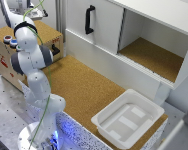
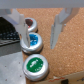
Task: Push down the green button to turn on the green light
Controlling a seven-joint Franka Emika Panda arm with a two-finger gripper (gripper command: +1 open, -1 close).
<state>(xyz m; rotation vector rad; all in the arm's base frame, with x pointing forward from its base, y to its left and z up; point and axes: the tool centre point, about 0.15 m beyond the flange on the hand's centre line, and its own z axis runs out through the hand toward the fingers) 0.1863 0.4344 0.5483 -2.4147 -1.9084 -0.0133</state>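
The press has not happened yet, as far as the pictures show: in the wrist view the green button point(image 2: 34, 64) sits untouched in its pale ring, with no finger on its cap, and no lit green lamp can be seen in either view (where the light itself sits, I cannot tell). So the whole of the task appears still to be done: bring a fingertip over the green cap and push down.

Taking the blue button point(image 2: 33, 41) as the landmark, the gripper point(image 2: 42, 45) hangs over it rather than over the green one. Its two fingers are spread apart and grasp nothing; one fingertip point(image 2: 24, 41) stands just beside the blue button's rim, the other point(image 2: 53, 44) on its far side over bare cork. The green button lies next along the row from the blue one, near but clear of both fingertips. On the blue button's other side, partly hidden behind a finger, is the red button point(image 2: 31, 22).

In the exterior view the Panda arm point(image 1: 33, 57) reaches over the wooden button box point(image 1: 53, 36), and three small caps near its corner show; the green one is partly hidden against the arm there. The likely need is a short shift from the blue button toward the green one before descending.
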